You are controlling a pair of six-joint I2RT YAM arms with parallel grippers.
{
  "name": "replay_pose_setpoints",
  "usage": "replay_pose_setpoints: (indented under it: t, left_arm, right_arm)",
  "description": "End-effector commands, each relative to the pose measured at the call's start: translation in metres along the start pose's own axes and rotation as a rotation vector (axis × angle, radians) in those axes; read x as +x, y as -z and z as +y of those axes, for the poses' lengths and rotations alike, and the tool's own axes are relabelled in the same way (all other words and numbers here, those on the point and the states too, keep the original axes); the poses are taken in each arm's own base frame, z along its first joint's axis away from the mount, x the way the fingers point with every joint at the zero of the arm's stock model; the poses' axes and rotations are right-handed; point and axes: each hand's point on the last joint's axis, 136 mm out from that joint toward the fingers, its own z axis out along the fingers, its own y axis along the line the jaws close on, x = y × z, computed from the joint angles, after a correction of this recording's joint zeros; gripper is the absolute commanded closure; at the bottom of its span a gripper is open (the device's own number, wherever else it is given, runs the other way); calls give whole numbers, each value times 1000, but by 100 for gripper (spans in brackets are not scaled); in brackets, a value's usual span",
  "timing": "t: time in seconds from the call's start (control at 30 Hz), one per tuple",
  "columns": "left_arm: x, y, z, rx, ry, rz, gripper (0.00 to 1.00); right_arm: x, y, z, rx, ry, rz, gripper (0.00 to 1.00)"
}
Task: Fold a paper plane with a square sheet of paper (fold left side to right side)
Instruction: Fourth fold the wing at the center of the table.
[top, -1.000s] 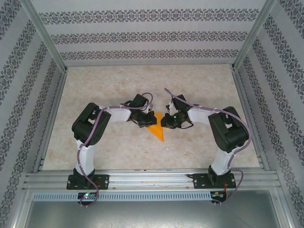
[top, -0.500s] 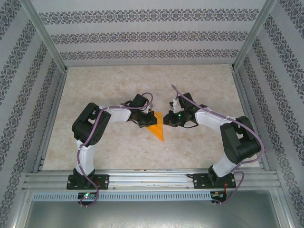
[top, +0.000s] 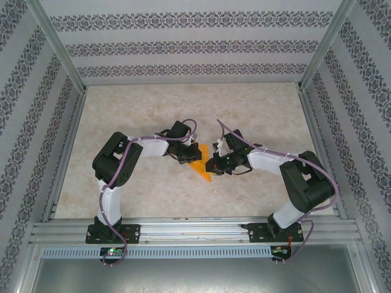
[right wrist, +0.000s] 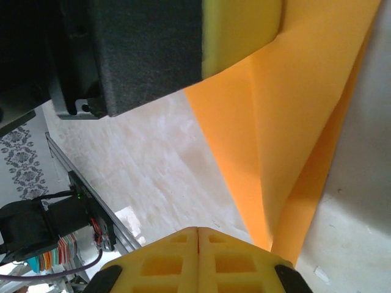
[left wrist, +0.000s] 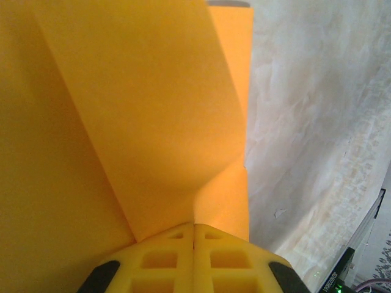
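A: Top cam. Where's the paper?
B: Orange paper [top: 203, 171] lies mid-table [top: 140, 104], folded to a narrow wedge w/ its tip toward the near edge. L claw [top: 191, 157] sits on its far-left corner and R claw [top: 211, 165] is against its right edge. A small orange bit shows just beyond the R claw.
A: Claws open?
B: Too small to tell from up there.
A: L wrist cam?
B: L claw [left wrist: 193, 227] has its yellow fingers pressed together, no gap, tips right at a crease in the paper [left wrist: 153, 104]. One flap slants up and away from the tips, w/ more orange filling the left side. Marbled tabletop [left wrist: 317, 122] is on the right. Can't tell if a layer's nipped or just pinned.
A: R wrist cam?
B: R claw [right wrist: 198, 231] is closed too, fingers flush. The paper [right wrist: 293, 122] runs from top right down to its right fingertip; touching or just beside, can't say. Two layers show, w/ a fold line between. Up top, a yellow finger [right wrist: 241, 30] of the L claw lies on the paper, w/ a black body beside it. Tabletop is visible on both sides.
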Motion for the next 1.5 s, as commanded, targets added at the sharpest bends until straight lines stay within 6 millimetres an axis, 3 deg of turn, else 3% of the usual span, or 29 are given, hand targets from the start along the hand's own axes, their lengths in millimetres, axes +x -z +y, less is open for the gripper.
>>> replay_pose_setpoints:
  t: [0.0,0.63,1.47]
  left_arm:
    - [13,-6,42,-142,55,21,100]
    - [13,-5,43,-143,54,21,100]
    - [13,-5,45,-147,56,21,100]
  right_arm:
    - [2,-7,0,-6,-5,14,100]
    - [13,-20,-22,61,-22,67,100]
    - [25,-19,-45,160,-37,96,100]
